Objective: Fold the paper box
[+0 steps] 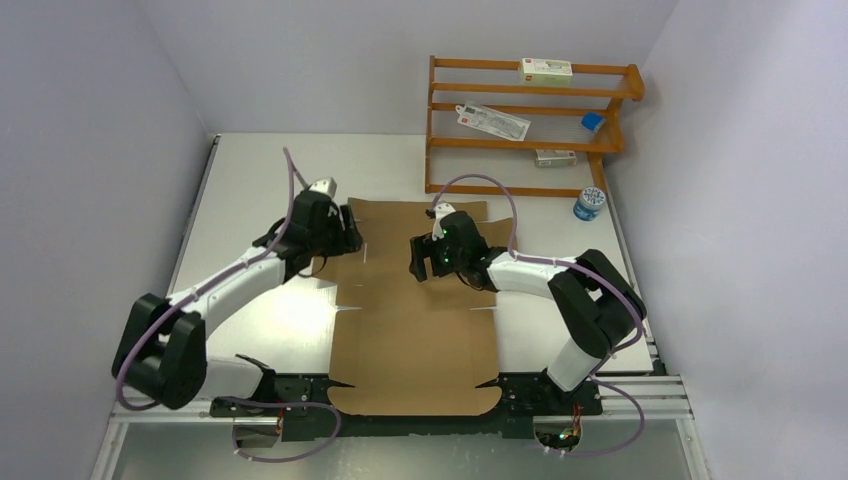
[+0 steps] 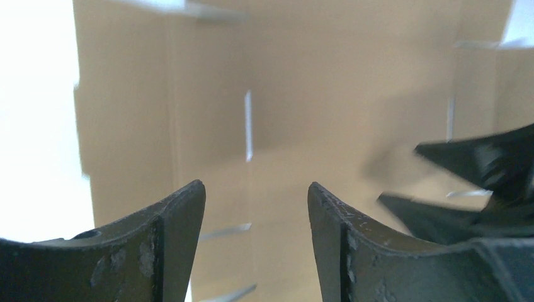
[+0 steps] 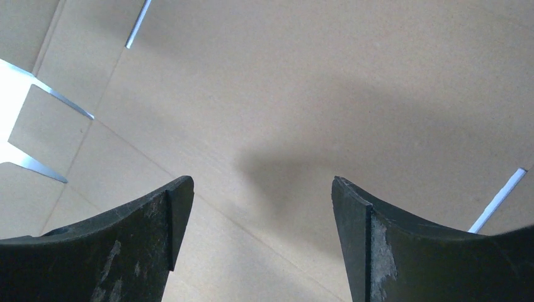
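Observation:
The paper box (image 1: 410,340) is a flat brown cardboard sheet with flaps and slits, lying unfolded on the white table from mid-table to the near edge. My left gripper (image 1: 355,238) hovers at the sheet's far left edge. In the left wrist view it (image 2: 255,189) is open, with only the cardboard (image 2: 302,94) showing between the fingers. My right gripper (image 1: 418,260) hangs over the far middle of the sheet, facing the left one. It (image 3: 261,182) is open and empty above the cardboard (image 3: 315,82). The right gripper's dark fingers (image 2: 478,182) show blurred in the left wrist view.
A wooden rack (image 1: 530,125) stands at the back right with small white cartons (image 1: 546,70) on its shelves. A small blue-capped bottle (image 1: 589,204) sits beside it. Bare white table (image 1: 250,180) lies left of the sheet, and grey walls close in on both sides.

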### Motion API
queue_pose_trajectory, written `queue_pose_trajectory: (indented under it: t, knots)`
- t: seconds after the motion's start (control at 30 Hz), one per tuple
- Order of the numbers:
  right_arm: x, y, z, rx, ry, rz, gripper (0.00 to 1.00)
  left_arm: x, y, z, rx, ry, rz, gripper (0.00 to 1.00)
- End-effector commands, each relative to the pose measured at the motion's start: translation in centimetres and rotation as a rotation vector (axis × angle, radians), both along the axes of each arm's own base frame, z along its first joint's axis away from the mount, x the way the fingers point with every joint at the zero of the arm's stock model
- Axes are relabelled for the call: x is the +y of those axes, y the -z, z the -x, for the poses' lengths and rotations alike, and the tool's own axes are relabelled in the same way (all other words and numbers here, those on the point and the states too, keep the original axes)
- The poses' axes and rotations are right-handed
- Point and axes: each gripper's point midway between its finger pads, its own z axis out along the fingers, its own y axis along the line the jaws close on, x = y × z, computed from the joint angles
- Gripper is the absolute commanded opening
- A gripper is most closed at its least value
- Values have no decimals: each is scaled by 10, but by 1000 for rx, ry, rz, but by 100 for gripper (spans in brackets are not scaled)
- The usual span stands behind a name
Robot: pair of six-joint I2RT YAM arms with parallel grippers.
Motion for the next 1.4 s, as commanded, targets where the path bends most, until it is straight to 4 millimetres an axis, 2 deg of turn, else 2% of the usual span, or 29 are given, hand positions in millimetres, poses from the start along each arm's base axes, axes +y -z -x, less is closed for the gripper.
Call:
queue_pose_trajectory:
  t: [0.0, 0.13, 0.27, 0.43, 0.7, 0.8, 0.93, 1.07, 1.23, 1.37]
  knots:
    - [8, -14, -4, -29, -17, -22, 85, 23, 40, 54, 153, -51, -8, 67]
    - [11, -7, 0, -9, -29, -28, 85, 28, 56, 80, 207, -66, 29, 68]
    - [9, -2, 3, -4, -32, -21, 85, 28, 63, 92, 236, -48, 40, 68]
    - [10, 7, 8, 15, -39, -7, 85, 19, 72, 100, 278, -1, 73, 67]
    - [14, 12, 12, 17, -52, 11, 85, 34, 95, 110, 316, -38, 7, 67]
    - [16, 13, 13, 17, -55, 11, 85, 27, 98, 112, 325, -4, 24, 66]
    - [16, 15, 13, 20, -53, 17, 85, 7, 94, 114, 326, 73, 104, 61]
    - [16, 16, 15, 23, -56, 21, 85, -7, 80, 114, 301, 117, 173, 54]
    - [16, 19, 18, 32, -54, 22, 85, -14, 58, 112, 259, 137, 189, 47]
    - [21, 23, 21, 43, -60, 21, 85, -21, 45, 110, 244, 149, 201, 44]
